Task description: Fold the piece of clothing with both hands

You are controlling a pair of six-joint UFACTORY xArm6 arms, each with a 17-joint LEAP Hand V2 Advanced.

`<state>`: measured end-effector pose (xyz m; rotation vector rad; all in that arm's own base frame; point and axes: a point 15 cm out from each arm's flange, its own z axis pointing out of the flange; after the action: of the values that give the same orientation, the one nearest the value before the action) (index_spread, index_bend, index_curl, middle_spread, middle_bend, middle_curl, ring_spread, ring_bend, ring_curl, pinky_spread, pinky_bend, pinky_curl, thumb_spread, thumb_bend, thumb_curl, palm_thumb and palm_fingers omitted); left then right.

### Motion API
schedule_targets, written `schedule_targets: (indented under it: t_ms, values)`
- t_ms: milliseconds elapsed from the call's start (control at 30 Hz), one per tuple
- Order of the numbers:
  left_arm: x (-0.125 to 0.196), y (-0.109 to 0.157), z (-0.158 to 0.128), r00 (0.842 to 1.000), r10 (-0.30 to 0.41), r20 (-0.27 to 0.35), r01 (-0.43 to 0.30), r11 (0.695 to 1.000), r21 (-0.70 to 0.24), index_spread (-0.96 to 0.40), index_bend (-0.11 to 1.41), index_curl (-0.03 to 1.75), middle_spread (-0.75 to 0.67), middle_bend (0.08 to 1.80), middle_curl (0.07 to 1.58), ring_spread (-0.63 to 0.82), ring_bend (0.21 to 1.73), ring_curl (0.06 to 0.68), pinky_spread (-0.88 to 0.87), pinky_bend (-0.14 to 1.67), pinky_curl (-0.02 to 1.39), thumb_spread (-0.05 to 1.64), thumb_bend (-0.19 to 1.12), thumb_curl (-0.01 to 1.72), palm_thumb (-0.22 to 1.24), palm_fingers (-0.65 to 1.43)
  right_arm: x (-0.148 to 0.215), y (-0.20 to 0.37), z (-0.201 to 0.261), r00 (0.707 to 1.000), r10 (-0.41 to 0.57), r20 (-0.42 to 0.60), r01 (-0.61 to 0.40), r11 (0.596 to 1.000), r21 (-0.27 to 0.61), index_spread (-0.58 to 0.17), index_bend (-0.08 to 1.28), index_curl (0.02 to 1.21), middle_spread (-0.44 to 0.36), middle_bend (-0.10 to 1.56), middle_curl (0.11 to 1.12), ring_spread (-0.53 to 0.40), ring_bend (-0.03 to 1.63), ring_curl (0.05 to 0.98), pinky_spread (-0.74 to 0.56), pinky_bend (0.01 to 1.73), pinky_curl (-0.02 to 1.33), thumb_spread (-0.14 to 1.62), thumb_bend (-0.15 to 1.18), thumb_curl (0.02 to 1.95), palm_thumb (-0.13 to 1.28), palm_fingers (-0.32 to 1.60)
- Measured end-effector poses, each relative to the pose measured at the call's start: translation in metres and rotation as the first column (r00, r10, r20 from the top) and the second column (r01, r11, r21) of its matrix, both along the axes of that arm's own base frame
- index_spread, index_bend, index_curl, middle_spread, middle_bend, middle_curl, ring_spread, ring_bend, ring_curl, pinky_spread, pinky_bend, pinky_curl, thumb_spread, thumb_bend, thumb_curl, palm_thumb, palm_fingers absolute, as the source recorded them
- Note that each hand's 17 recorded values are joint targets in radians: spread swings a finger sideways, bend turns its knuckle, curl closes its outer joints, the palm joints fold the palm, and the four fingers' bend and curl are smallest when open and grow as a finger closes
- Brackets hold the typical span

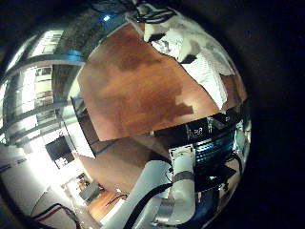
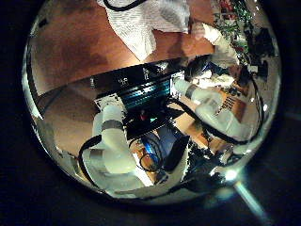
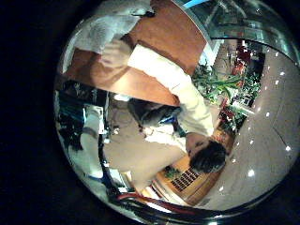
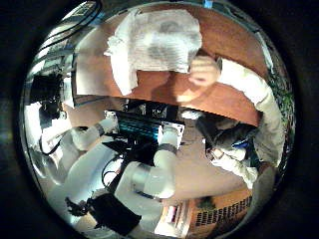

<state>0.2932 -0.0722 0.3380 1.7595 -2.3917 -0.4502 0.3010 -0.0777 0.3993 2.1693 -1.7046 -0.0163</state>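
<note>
The piece of clothing is a pale, loosely bunched garment lying flat on the wooden table, near one edge. In the right thumb side palm view it shows a grey inner patch near its middle and a flap hanging toward the table edge. A person's hand rests on the table just beside the garment, with a light sleeve running back to a person bent over at the table's side. The right little finger side palm view shows the same hand at the cloth's edge; whether it touches cannot be told. In the left little finger side palm view the garment lies along the table's far side.

Both palm cameras sit well above the table. Two of the left robot hand's fingers show over the garment; the right hand's do not show, so their state cannot be told. White arm segments stand beside the table.
</note>
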Motion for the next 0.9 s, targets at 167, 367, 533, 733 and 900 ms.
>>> schedule_targets:
  t_ms: [167,367,533,733,900]
  values:
    - [0.006,-0.004,-0.006,1.000,-0.003,-0.003,0.003,1.000,-0.011,0.00,0.15,0.26,0.35,0.20,0.34,0.44,0.74,0.206,0.48,0.50,0.32,1.05,-0.04,0.19,-0.04,0.01,-0.001,0.001,0.000,1.000,0.007,-0.008,-0.007,1.000,0.000,-0.345,0.15,0.27,0.015,0.25,0.35,0.176,0.56,0.218,0.34,0.62,0.20,1.13,-0.04,0.15,-0.04,0.07]
    - [0.010,-0.013,-0.021,0.999,-0.032,-0.039,0.032,0.999,0.004,0.00,0.15,0.26,0.35,0.20,0.35,0.45,0.73,0.203,0.48,0.49,0.32,1.08,-0.02,0.20,-0.01,0.00,0.000,-0.001,-0.002,1.000,-0.002,-0.006,0.002,1.000,0.005,-0.344,0.15,0.27,0.013,0.26,0.36,0.176,0.55,0.221,0.35,0.60,0.21,1.14,-0.04,0.15,-0.04,0.09]
    - [0.000,-0.023,-0.032,0.995,-0.073,-0.061,0.074,0.997,0.013,0.00,0.15,0.27,0.35,0.20,0.35,0.46,0.71,0.199,0.49,0.47,0.31,1.10,0.00,0.23,0.09,-0.01,0.002,0.001,-0.009,1.000,-0.013,-0.021,0.013,1.000,0.011,-0.355,0.15,0.27,0.012,0.26,0.36,0.167,0.55,0.224,0.35,0.59,0.21,1.14,-0.04,0.15,-0.04,0.11]
    - [0.001,-0.048,-0.078,0.984,-0.175,-0.025,0.176,0.984,0.018,0.04,0.14,0.27,0.37,0.19,0.34,0.47,0.70,0.196,0.50,0.46,0.31,1.06,-0.02,0.25,0.11,-0.03,0.005,0.005,-0.019,0.997,-0.048,-0.054,0.048,0.999,0.004,-0.347,0.15,0.27,0.012,0.27,0.36,0.164,0.55,0.227,0.36,0.58,0.22,1.14,-0.04,0.14,-0.04,0.14]
    - [0.005,-0.059,-0.129,0.977,-0.210,0.032,0.210,0.978,0.000,0.08,0.13,0.25,0.40,0.19,0.34,0.49,0.69,0.198,0.50,0.47,0.31,1.00,-0.03,0.27,0.10,-0.04,0.004,0.015,-0.020,0.996,-0.073,-0.054,0.072,0.997,-0.010,-0.339,0.15,0.27,0.012,0.27,0.36,0.165,0.56,0.232,0.36,0.58,0.23,1.14,-0.04,0.14,-0.04,0.16]
